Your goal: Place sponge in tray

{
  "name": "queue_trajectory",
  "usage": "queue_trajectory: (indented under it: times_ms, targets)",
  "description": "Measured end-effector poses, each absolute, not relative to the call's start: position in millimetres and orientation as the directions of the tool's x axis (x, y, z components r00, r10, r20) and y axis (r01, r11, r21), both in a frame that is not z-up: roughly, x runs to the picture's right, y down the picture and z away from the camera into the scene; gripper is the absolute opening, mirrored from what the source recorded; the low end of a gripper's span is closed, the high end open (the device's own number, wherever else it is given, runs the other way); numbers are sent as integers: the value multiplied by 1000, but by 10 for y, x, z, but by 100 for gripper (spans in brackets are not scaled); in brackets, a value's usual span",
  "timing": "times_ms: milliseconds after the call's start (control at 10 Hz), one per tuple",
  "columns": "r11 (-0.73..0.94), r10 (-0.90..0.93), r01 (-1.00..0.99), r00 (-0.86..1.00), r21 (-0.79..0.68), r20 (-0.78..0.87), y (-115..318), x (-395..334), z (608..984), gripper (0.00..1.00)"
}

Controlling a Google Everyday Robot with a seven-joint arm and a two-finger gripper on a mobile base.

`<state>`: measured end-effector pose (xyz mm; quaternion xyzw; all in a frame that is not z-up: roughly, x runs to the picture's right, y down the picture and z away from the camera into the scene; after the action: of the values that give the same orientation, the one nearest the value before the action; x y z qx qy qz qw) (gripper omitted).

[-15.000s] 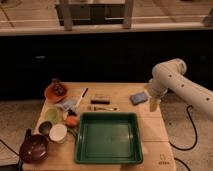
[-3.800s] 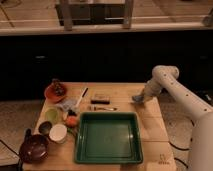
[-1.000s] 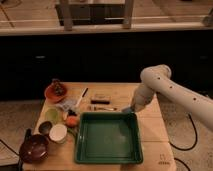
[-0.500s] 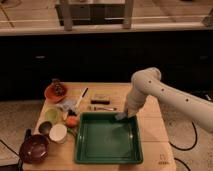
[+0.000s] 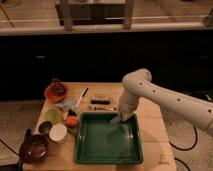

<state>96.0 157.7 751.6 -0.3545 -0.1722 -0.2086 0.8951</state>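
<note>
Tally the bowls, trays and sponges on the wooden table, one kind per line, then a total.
Round bowls: 2, orange bowl, dark maroon bowl
Dark-green rectangular plastic tray: 1
Blue-grey sponge: 1, at the gripper over the tray's far right corner
Total: 4

– What's behind the light wooden table (image 5: 150, 111)?
– A long, dark panelled front (image 5: 100, 57) runs the full width, in shadow. A pale horizontal ledge (image 5: 45, 30) caps it, catching warm light.
– And above that?
– Two grey upright posts (image 5: 65, 15) stand on the ledge.
– The floor?
– Pale speckled flooring (image 5: 20, 112) on both sides, with a black cable (image 5: 193, 143) curling on it to the right.
– Where's the gripper (image 5: 119, 119)?
– Low over the far right corner of the dark-green rectangular plastic tray (image 5: 137, 150).
</note>
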Motion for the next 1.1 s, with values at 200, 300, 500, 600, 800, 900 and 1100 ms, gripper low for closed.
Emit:
queue_trajectory:
  times_ms: [200,300,500,600,800,900,1100]
  targets:
    - [632,-282,539,829,-557,483,1666,794,7489,1]
    - [614,-297,562,815,-555,497,1726,712,7488,1]
    - [603,-309,576,807,-553,503,1743,663,7485,1]
    - [594,-318,586,800,-551,509,1763,648,7486,1]
    - [578,-333,608,785,-544,523,1812,587,7460,1]
    - [571,-339,617,778,-542,529,1833,582,7451,1]
    - [555,-352,638,762,-534,544,1881,554,7441,1]
